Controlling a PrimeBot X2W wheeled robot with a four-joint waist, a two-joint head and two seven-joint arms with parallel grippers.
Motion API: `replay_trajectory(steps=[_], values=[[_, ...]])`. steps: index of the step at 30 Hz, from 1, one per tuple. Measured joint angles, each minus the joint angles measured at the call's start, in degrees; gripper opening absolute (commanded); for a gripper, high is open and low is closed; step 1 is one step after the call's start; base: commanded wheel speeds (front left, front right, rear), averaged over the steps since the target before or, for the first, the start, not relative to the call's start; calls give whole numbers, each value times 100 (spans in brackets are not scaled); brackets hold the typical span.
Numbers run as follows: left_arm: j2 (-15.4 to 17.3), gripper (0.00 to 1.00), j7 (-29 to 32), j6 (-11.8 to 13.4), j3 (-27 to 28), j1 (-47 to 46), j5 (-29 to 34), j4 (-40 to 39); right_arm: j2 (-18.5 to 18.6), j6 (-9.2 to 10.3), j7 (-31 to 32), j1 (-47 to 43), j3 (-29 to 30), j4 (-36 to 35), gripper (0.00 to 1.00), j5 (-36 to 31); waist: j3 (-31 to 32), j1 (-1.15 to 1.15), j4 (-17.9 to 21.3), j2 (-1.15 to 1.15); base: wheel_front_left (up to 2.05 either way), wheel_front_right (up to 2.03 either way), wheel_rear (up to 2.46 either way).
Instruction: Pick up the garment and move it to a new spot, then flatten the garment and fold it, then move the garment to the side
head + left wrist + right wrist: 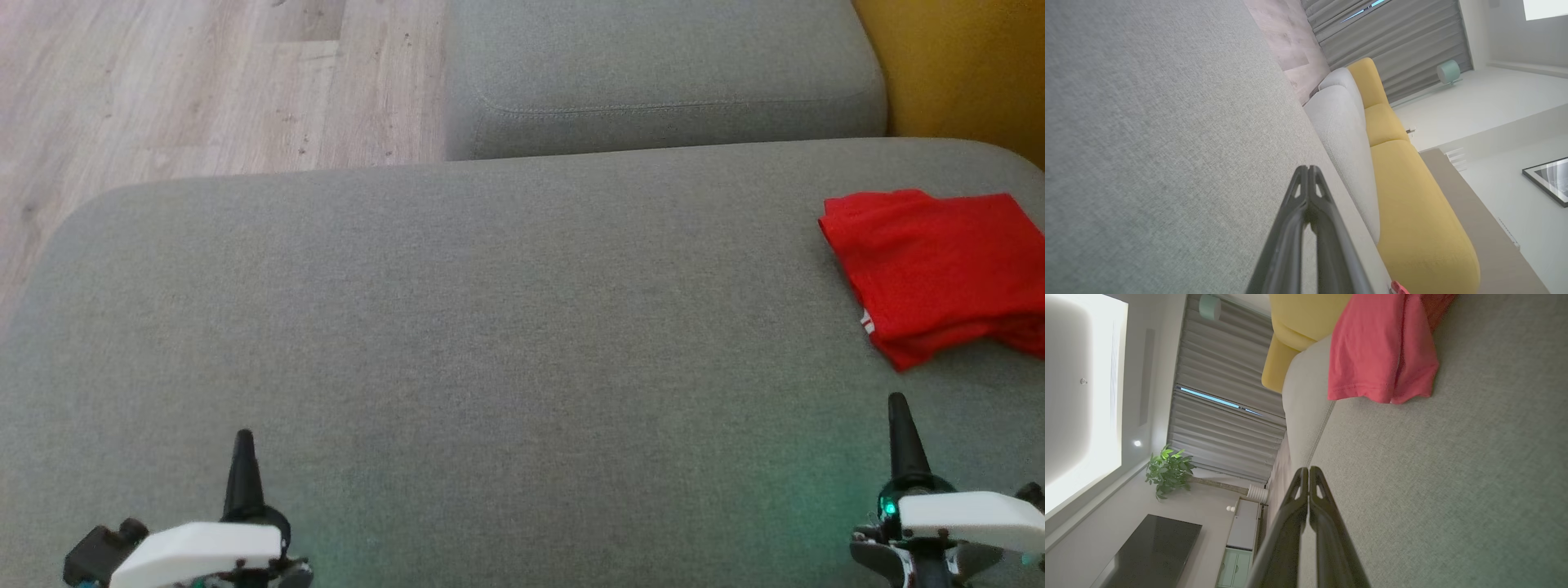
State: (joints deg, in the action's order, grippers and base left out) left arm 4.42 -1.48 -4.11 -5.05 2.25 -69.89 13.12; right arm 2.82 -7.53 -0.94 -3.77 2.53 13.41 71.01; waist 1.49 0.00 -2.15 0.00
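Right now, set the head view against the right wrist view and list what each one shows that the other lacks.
Head view, not the right wrist view: the left gripper, shut, at the lower left. Right wrist view, not the head view: pleated grey curtains, a potted plant and a dark screen. Both: the folded red garment lying on the grey sofa cushion, the yellow sofa beyond it, and the shut right gripper, short of the garment and not touching it.
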Motion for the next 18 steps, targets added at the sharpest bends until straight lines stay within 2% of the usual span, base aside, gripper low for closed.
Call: replay_trajectory(steps=[18], values=[[-7,0,302,-153,349,-272,-1250,133,9,0,282,321,163,134,0,1165,-88,0,114,0,0,0,0]])
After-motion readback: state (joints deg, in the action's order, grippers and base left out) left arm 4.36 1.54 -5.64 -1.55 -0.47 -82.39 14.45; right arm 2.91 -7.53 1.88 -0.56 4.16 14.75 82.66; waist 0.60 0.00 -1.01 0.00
